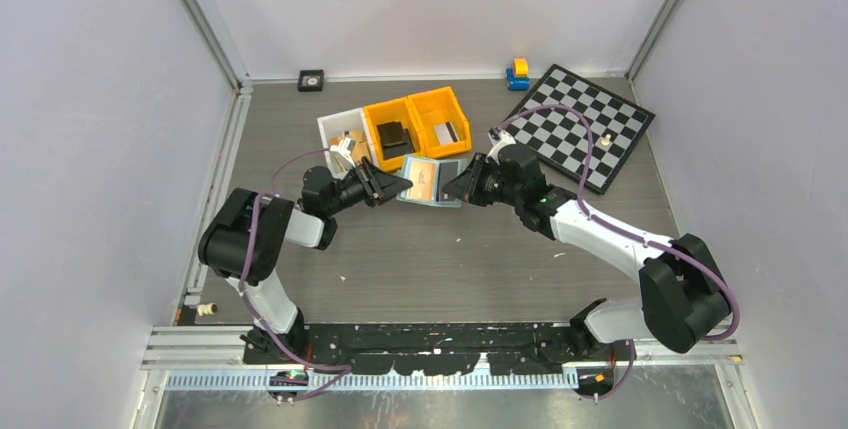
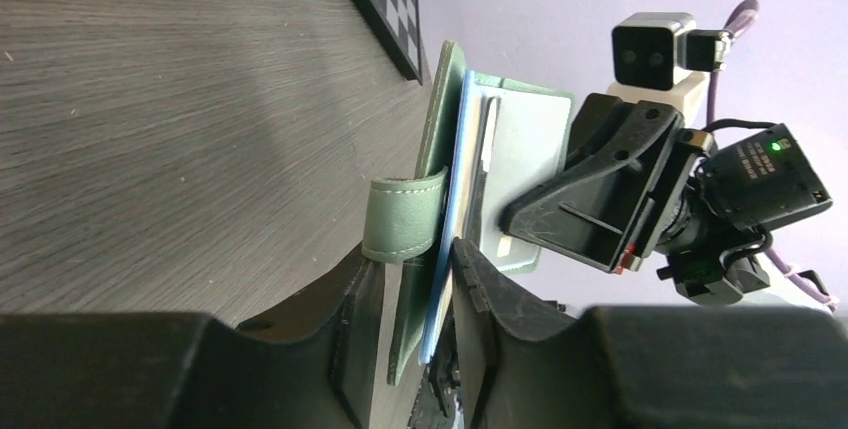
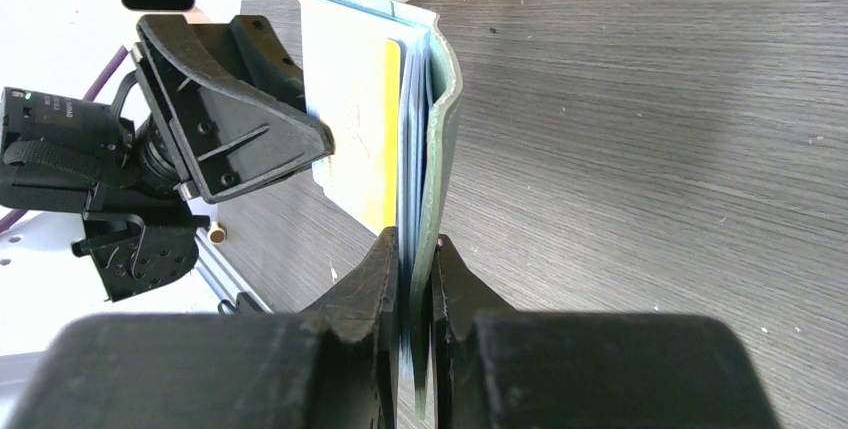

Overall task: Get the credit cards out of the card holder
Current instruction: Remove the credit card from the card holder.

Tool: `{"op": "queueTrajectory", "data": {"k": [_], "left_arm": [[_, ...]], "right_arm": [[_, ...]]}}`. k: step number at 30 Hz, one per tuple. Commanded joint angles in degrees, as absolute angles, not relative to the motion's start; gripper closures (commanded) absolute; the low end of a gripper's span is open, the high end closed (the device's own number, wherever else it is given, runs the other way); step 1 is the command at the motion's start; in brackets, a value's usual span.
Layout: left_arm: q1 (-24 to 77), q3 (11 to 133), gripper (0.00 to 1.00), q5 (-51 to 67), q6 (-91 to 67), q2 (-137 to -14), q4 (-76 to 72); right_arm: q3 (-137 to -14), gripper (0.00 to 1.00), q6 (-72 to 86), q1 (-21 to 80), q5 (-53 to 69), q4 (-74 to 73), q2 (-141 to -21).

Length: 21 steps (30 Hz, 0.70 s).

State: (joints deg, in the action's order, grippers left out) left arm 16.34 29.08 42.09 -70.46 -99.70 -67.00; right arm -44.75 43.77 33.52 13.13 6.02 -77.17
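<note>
The left fingers are still partly open and closing around the near-left edge of the card holder. In the left wrist view one finger stands on each side of the green cover, beside its small strap, but they do not yet press the cover and the blue sleeves together. The card holder is lifted off the worktop, just in front of the orange bins, and it hangs between the two arms near the middle of the scene. It is open, with the pale inner side turned upward.

In the right wrist view a yellow card sits in a clear sleeve, and at least one more flat piece seems to stand behind it. So I judge the main work is still to do: the holder is picked up and opened, but cards remain inside.

The right orange bin has a pale flat thing in it. It may be a card that is already out, but it is too small to tell.

The right fingers are clenched on the opposite edge of the holder and grasp the cover together with the sleeves. Only the right arm holds the holder firmly; neither grasps a card alone. One of them must take a card edge.

Far right lies the checkerboard, well apart.
</note>
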Motion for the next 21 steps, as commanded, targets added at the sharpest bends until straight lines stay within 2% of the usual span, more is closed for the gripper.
{"op": "queueTrajectory", "data": {"k": [1,5,8,11,13,16,21], "left_arm": [[15.6,28.3,0.71,42.2,-70.4,-96.6,-73.0],[15.6,28.6,0.81,42.4,-70.4,-96.8,-72.4],[15.6,29.1,0.92,42.5,-70.2,-97.4,-70.5],[15.6,29.3,1.00,42.6,-70.2,-97.6,-70.2],[15.7,29.4,1.00,42.6,-70.1,-97.4,-69.7],[15.6,29.1,1.00,42.4,-69.8,-97.0,-69.3],[15.7,28.4,1.00,40.9,-66.9,-93.6,-64.0]], "right_arm": [[-45.2,0.99,44.3,33.3,14.7,9.5,-76.6],[-45.2,1.00,44.4,33.2,15.0,9.8,-77.1],[-45.2,1.00,44.5,33.1,15.1,9.8,-77.2],[-45.2,0.96,44.5,33.1,15.1,9.8,-77.3],[-45.1,0.89,44.5,33.1,14.9,9.8,-77.2],[-44.5,0.64,44.3,33.0,13.5,9.6,-76.6],[-43.8,0.46,43.5,32.5,6.9,5.9,-74.4]]}}
